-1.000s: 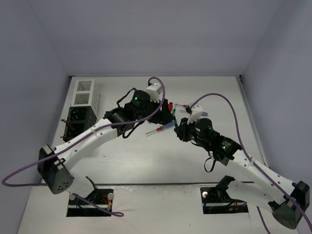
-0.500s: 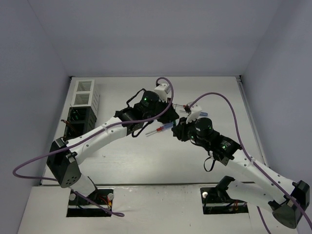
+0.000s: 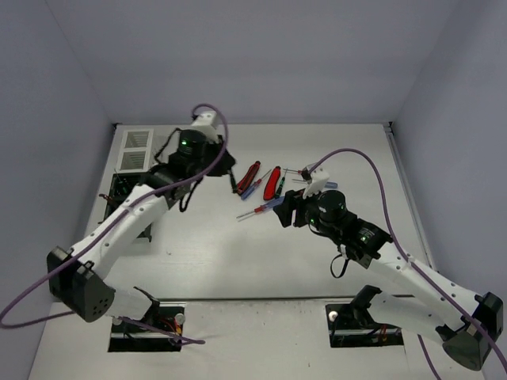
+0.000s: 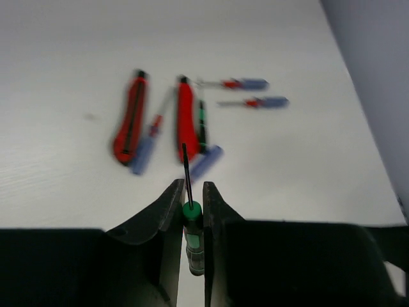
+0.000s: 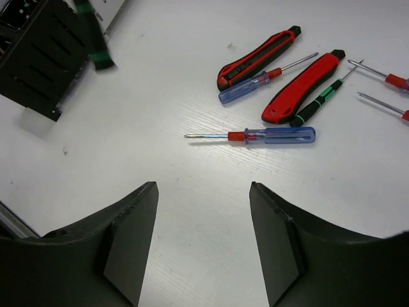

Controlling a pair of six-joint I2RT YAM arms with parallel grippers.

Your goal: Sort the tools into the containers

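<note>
"One thing, overhead: where's the left gripper (image 3: 224,165)?"
"Ten o'clock, heading towards the containers (image 3: 136,150), presumably for drop-off."
"Its wrist view?"
"Clamped on a green-collared screwdriver (image 4: 192,211)."
"Right gripper (image 5: 203,188)?"
"Wide apart, empty; blue-handled screwdriver (image 5: 281,135) at twelve, likely next."

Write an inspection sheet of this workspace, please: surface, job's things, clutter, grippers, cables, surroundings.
Surface: white table, matte.
Job's things: red knife, second red knife, blue-handled screwdriver and loose black-green screwdriver lie grouped mid-table with more screwdrivers; white bin and black bin at the left edge.
Clutter: nothing seen.
Grippers: left gripper shut on held screwdriver; right gripper open, empty.
Cables: left purple cable loops over the left wrist; right purple cable arches over the right arm.
Surroundings: plain pale walls on three sides.
</note>
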